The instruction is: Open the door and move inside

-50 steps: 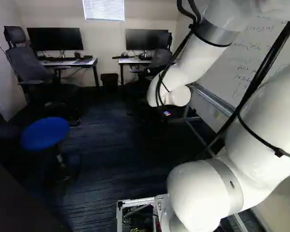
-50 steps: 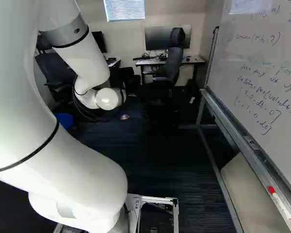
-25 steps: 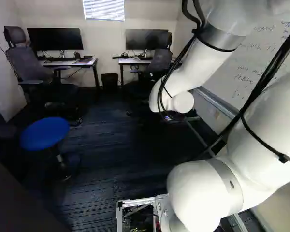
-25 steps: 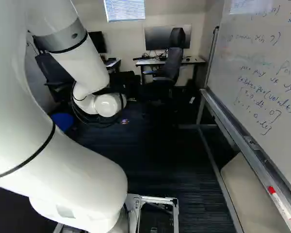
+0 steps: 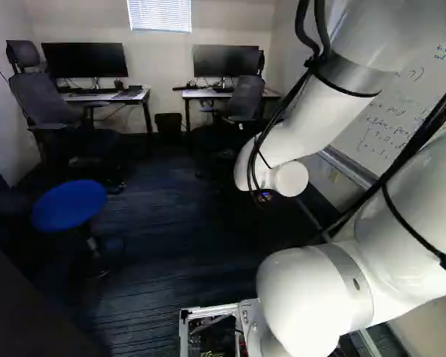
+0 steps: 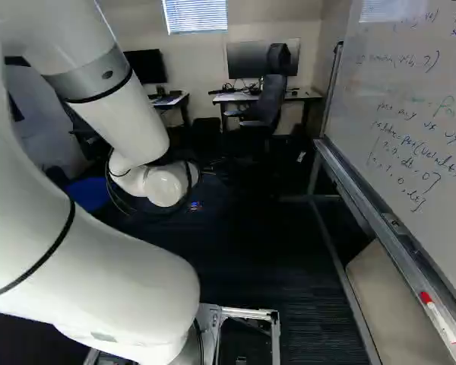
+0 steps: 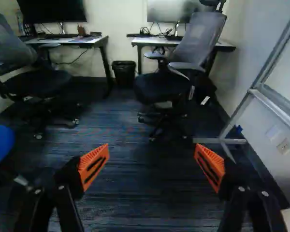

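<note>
No door shows in any of the views. In the base views the arm's wrist (image 5: 291, 178) hangs above the dark floor, bent downward, and hides the gripper's fingers. My gripper (image 7: 152, 162) is open in the wrist view, its orange pads (image 7: 94, 165) wide apart with nothing between them. Beyond the fingers lies dark carpet (image 7: 140, 193).
A blue stool (image 5: 69, 204) stands left in the left base view. Office chairs (image 7: 179, 72), desks (image 6: 267, 96) with monitors and a black bin (image 7: 123, 72) line the far wall. A framed whiteboard (image 6: 410, 114) runs along the right, its metal leg reaching the floor.
The arm has swung its wrist right and lower in the left base view, and slightly left and lower in the right base view. The base has not moved.
</note>
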### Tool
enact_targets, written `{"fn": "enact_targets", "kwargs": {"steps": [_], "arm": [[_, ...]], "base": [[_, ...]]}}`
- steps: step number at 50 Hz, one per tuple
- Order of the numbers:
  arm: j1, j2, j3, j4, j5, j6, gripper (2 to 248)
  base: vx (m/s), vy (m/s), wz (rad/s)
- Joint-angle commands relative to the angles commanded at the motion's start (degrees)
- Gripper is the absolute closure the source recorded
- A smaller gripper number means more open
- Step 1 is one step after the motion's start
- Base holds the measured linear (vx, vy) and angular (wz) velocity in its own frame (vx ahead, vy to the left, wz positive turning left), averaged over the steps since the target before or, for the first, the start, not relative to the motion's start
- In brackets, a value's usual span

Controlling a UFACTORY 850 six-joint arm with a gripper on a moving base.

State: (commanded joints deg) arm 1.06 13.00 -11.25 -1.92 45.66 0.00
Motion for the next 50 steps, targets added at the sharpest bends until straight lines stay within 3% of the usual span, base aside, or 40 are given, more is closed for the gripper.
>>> {"fn": "enact_targets", "kwargs": {"steps": [25,50], "arm": [[-0.87,2.45,5.1,1.57,3.54,0.0,3],[-1.06,3.0,6.25,1.92,4.34,0.0,3]], "base": [[0.0,0.0,0.0],[0.0,0.0,0.0]]}}
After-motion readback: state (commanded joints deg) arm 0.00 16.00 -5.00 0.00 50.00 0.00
